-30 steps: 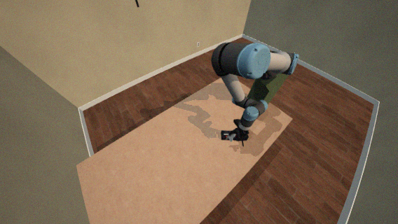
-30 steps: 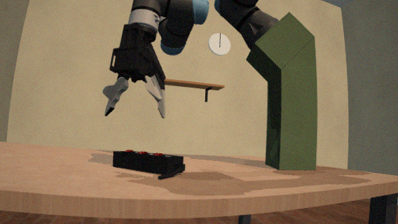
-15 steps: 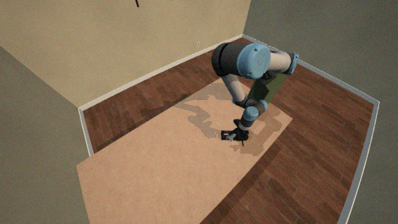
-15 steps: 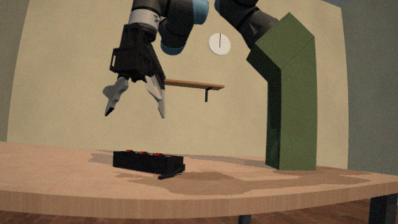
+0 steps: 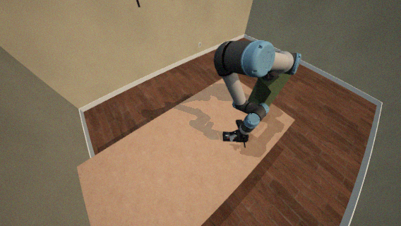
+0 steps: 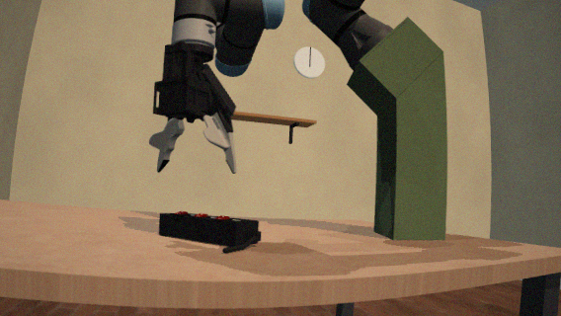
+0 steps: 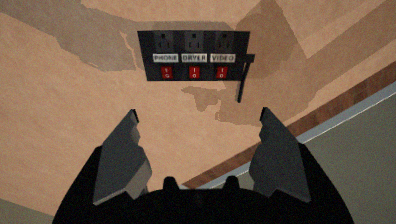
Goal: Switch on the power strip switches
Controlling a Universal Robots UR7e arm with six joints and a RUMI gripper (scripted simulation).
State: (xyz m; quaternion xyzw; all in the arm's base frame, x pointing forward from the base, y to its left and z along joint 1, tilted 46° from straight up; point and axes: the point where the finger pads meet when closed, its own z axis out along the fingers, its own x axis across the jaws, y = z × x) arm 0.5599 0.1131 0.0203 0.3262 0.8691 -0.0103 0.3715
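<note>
Seen from the top view, the power strip [image 5: 233, 135] sits on the tabletop [image 5: 148, 169] almost hidden under the wrist, so you get little from it beyond position: strip near the arm-side end of the tabletop, hand [image 5: 243, 135] right over it.

Exterior view gives you height. The hand [image 6: 197, 168] hangs well above the strip [image 6: 208, 229], fingers spread wide, nothing between them. Strip lies flat, red switches up, long axis running left-right across this view, short cable stub [image 6: 241, 245] at its right end. The strip sits below and slightly right of the fingertips.

Wrist view is the one you need. The strip [image 7: 194, 56] is ahead of the hand [image 7: 199, 117], well apart, face up, labels readable: PHONE switch [image 7: 166, 73] left, DRYER switch [image 7: 194, 73] middle, VIDEO switch [image 7: 221, 73] right. Switch row runs parallel to the finger spread. Switch states are too small to read. My call: the spread fingers are wide enough to risk clipping DRYER, so you probably want them together before a single-tip press.
</note>
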